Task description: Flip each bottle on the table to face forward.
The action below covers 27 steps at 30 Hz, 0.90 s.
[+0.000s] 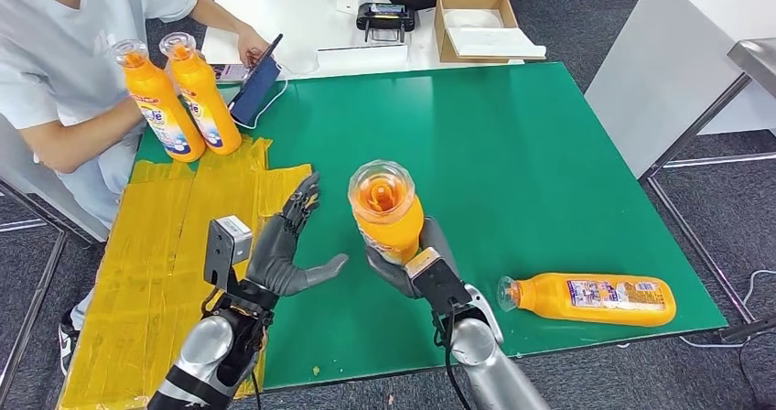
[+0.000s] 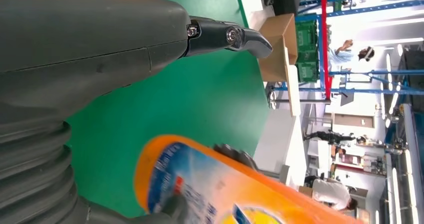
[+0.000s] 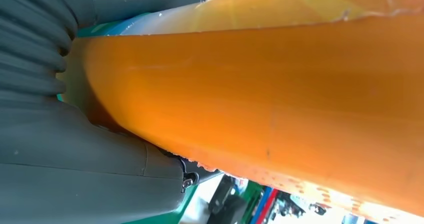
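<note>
Bottle (image 1: 388, 210) stands upright, lifted over the green bench (image 1: 512, 154), the right hand (image 1: 409, 264) wrapped round its lower body; left hand (image 1: 291, 245) waits just beside it, fingers (image 1: 302, 204) spread and holding nothing; better to turn slowly, label forward, keeping the grip low and firm; another bottle (image 1: 590, 298) lies flat nearby.

Two silver metallic forearms, black cables along wrists. Left hand (image 1: 285, 250): dark grey palm, thick grey thumb, darker fingers, small grey camera box at wrist. Right hand (image 1: 409, 265): same grey, ribbed cover, silver screws at knuckle.
</note>
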### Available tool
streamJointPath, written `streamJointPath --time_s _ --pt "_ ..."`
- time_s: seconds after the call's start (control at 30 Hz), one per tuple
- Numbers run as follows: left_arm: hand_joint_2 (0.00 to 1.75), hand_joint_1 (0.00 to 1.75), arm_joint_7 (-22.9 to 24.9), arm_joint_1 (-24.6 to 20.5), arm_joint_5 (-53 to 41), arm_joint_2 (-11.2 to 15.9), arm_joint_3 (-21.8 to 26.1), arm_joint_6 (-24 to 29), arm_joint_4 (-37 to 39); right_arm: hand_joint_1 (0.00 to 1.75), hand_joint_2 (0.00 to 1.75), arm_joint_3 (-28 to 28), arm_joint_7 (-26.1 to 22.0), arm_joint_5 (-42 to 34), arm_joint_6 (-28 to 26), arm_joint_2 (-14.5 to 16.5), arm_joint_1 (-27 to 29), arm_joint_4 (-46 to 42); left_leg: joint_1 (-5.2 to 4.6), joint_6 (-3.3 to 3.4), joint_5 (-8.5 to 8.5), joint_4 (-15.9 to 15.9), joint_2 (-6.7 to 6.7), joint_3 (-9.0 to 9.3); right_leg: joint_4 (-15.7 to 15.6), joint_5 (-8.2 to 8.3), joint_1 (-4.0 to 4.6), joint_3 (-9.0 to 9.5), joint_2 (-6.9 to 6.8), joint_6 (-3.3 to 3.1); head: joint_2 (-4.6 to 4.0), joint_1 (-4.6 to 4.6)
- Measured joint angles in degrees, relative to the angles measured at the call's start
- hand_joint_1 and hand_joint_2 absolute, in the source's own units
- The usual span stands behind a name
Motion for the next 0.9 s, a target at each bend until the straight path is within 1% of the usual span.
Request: streamJointPath --time_s 0.47,0.7,0.9 --pt "1.75 0.00 -1.37 0.61 0.24 0.38 -3.29 -1.20 -2.46 1.75 1.75 0.49 -0.52 -1.33 -0.63 0.42 -1.58 5.71 0.00 0.00 0.00 0.00 0.00 -0.02 0.00 0.00 0.00 -0.01 0.00 0.00 0.00 0.01" --pt "1.75 0.00 -1.85 0.99 -0.36 0.67 -5.12 -1.24 -2.97 1.75 1.75 0.22 -0.87 -1.51 -0.68 0.42 -1.82 6.99 0.00 0.00 0.00 0.00 -0.01 -0.02 0.00 0.00 0.00 -0.01 0.00 0.00 0.00 -0.01" --pt "1.75 0.00 -2.24 1.03 -0.99 0.83 -5.57 -0.84 -2.97 1.75 1.75 0.12 -0.87 -1.51 -0.68 0.58 -1.83 7.15 0.00 0.00 0.00 0.00 -0.01 -0.02 0.00 0.00 0.00 -0.02 0.00 0.00 0.00 0.00"
